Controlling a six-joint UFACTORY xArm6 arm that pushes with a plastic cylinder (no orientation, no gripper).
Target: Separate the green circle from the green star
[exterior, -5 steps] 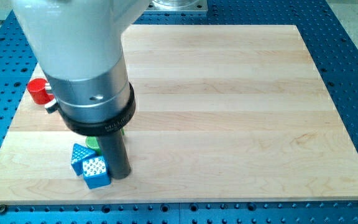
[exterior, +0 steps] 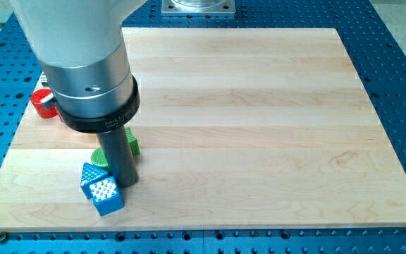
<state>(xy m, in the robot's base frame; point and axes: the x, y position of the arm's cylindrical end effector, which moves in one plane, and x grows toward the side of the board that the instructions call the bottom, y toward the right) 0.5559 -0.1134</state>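
My tip rests on the wooden board near its lower left. Two green blocks show as slivers on either side of the rod: one on the left looks rounded, and one on the right is mostly hidden behind the rod. Their shapes cannot be told apart for sure. The rod stands in front of and between them. The tip touches or nearly touches the upper right corner of the blue cube.
A blue triangular block sits against the blue cube's upper left. A red block lies at the board's left edge, partly hidden by the arm. The arm's big grey body covers the upper left.
The arm and rod have moved left and a little up. More of the green blocks shows now, one on each side of the rod. The blue blocks have hardly moved.
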